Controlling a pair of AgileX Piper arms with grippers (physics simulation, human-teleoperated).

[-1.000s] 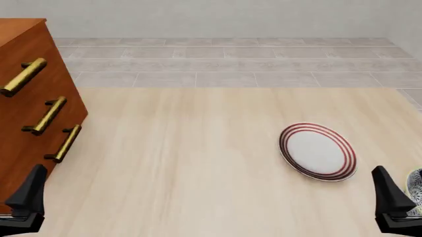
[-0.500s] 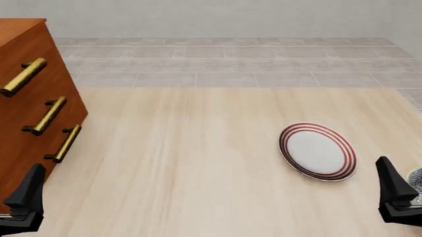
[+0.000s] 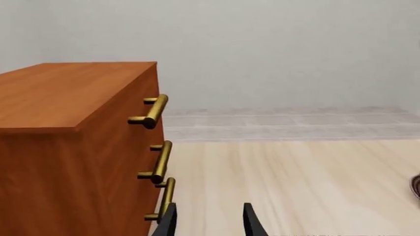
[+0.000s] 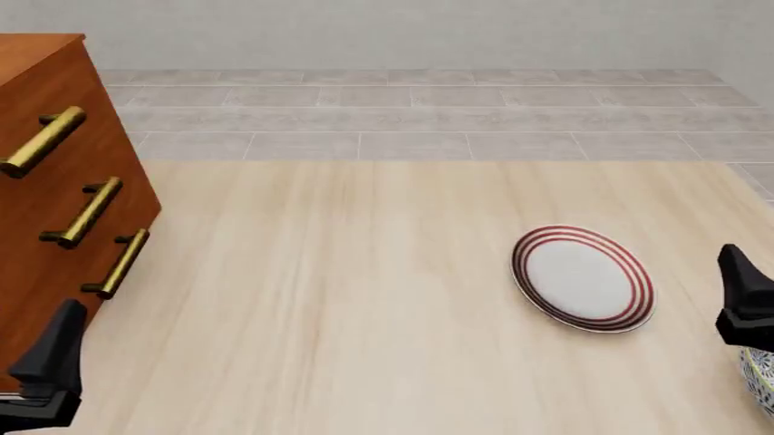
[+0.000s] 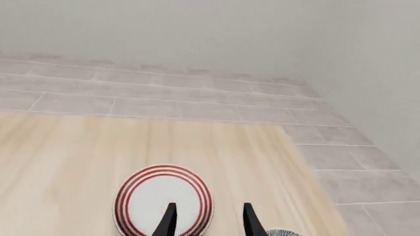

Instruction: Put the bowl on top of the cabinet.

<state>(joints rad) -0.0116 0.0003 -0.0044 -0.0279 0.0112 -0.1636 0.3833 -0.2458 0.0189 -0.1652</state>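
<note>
Although nothing is held by either arm, the right gripper (image 5: 205,220) is seen in its wrist view with its two fingertips set a moderate gap apart and nothing between them; the left gripper (image 3: 208,220) is likewise shown parted and empty, low beside the cabinet (image 3: 72,147) and near its bottom handle (image 3: 164,199). From the front, the right gripper (image 4: 748,308) is placed at the desk's right edge, just above the bowl (image 4: 760,379), of which only a patterned sliver is visible at the frame's lower right corner; the bowl is well apart from the cabinet (image 4: 54,208) at the far left. Between them lies the red-ringed plate (image 4: 583,277) on the desk (image 4: 351,308).

The approach to the bowl is judged to be under way; the grasp is not yet made. Since the bowl sits close to the desk's edge, it could be nudged off by a descending finger; a pinch on the rim alone could let it tilt or slip during the long carry; the plate could be clipped if the carry is kept low.
</note>
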